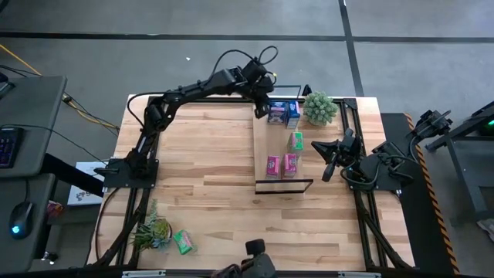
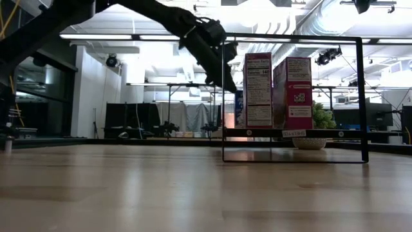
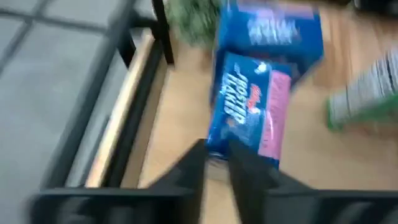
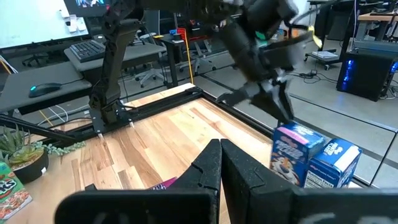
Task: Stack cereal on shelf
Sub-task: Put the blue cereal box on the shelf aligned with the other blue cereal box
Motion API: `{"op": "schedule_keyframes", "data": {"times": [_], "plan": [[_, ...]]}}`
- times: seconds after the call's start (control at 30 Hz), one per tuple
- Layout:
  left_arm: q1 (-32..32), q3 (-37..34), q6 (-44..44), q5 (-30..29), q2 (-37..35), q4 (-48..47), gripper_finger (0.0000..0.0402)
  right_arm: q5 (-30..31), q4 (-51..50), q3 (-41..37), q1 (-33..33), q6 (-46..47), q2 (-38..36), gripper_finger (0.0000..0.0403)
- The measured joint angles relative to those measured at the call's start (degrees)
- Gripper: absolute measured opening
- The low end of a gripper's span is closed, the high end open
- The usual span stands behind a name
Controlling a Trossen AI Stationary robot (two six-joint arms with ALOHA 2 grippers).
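The shelf (image 1: 266, 139) lies right of the table's middle. On it stand two blue cereal boxes (image 1: 285, 113) at the far end, a green one (image 1: 296, 140) in the middle and two pink ones (image 1: 282, 164) toward the near end. A second green box (image 1: 183, 242) lies flat on the table near the front left. My left gripper (image 1: 265, 108) reaches across to the shelf's far end, its fingers pointing down just above the left blue box (image 4: 292, 146) with a narrow gap between them (image 3: 217, 155). My right gripper (image 1: 316, 144) waits shut beside the shelf's right side. My left gripper's fingertips (image 4: 287, 119) stand right over the top edge of the left blue box (image 4: 291, 130), coming from above. I cannot tell whether they touch it. The box stands upright on the shelf.
A spiky potted plant (image 1: 319, 108) stands just right of the blue boxes, and another (image 1: 153, 230) sits at the front left next to the loose green box. The shelf's black wire frame (image 2: 360, 96) rises at its ends. Bare tabletop (image 1: 201, 154) spreads left of the shelf.
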Motion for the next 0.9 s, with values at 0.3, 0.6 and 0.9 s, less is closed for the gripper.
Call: {"op": "schedule_keyframes", "data": {"times": [0.3, 0.6, 0.9], "plan": [[1.0, -2.5, -4.7, -1.1, 0.0, 14.7, 0.0002, -3.3, 0.0, 0.0, 0.0, 0.0, 0.0, 0.0], [1.5, -2.5, -6.9, -0.9, -0.3, 26.4, 0.0, -1.8, 0.0, 0.0, 0.0, -2.4, 0.0, 0.0], [1.6, -2.9, -4.3, -3.5, -0.4, 26.8, 0.0, 0.8, 0.0, 0.0, 0.0, -2.3, 0.0, 0.0]]}}
